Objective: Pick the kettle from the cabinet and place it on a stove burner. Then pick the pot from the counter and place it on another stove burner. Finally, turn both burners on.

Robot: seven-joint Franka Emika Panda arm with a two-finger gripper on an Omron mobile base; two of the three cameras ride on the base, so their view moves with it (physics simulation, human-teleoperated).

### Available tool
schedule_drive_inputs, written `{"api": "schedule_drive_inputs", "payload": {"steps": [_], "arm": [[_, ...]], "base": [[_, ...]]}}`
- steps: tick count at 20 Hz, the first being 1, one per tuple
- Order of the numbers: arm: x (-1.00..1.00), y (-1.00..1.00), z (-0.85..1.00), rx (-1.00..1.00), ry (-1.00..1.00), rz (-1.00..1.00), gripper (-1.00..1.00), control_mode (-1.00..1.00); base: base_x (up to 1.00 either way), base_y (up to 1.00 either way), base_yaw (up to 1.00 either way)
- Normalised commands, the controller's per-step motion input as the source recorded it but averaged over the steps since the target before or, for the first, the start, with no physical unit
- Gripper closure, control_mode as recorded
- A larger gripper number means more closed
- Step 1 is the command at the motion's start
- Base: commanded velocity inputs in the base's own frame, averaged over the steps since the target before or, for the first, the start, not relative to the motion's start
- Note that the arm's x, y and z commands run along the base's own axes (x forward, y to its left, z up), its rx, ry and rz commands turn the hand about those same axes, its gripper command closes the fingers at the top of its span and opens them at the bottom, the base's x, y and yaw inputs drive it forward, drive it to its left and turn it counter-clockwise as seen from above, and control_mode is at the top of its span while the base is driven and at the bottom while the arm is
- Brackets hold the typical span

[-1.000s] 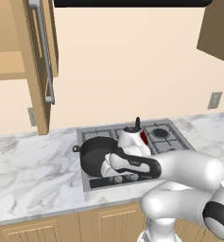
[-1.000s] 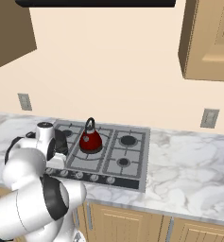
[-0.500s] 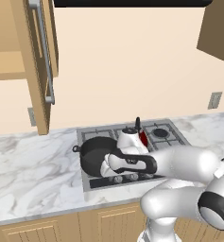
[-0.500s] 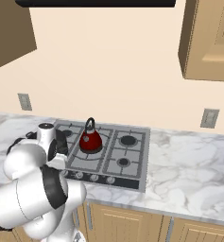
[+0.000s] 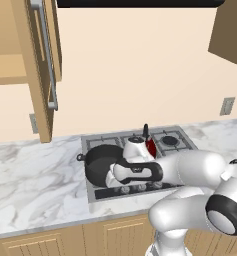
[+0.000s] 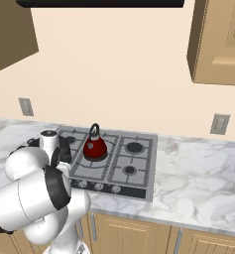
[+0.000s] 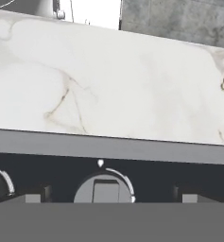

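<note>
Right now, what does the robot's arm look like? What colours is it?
The arm is shiny white and made of fat, rounded tube sections. Dark black rings sit where the sections join, like big round elbows. Its hand is white with black patches, and the gripper ends in two small dark grey finger tips. No cables are visible on it.

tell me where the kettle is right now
The kettle sits on the cooktop's centre burner in the right base view, with the pot on the burner at its left in the left base view.
</note>
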Motion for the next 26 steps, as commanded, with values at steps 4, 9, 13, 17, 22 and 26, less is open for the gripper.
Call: {"api": "schedule_drive_inputs", "payload": {"steps": [4, 9, 13, 17, 22, 26], "arm": [[0.05, 0.0, -0.12, 0.0, -0.04, 0.0, -1.0, -1.0], [0.0, 0.01, -0.11, 0.0, -0.01, 0.0, 1.0, -1.0], [-0.01, 0.01, -0.06, 0.0, -0.01, 0.0, 1.0, -1.0], [-0.09, 0.0, -0.02, 0.0, 0.0, 0.0, 1.0, -1.0], [-0.16, -0.01, 0.0, 0.0, 0.0, -0.01, 1.0, -1.0], [0.0, 0.0, -0.05, 0.0, -0.01, 0.02, 1.0, -1.0]], "base": [[0.0, 0.0, 0.0], [0.0, 0.0, 0.0], [0.0, 0.0, 0.0], [0.0, 0.0, 0.0], [0.0, 0.0, 0.0], [0.0, 0.0, 0.0]]}}
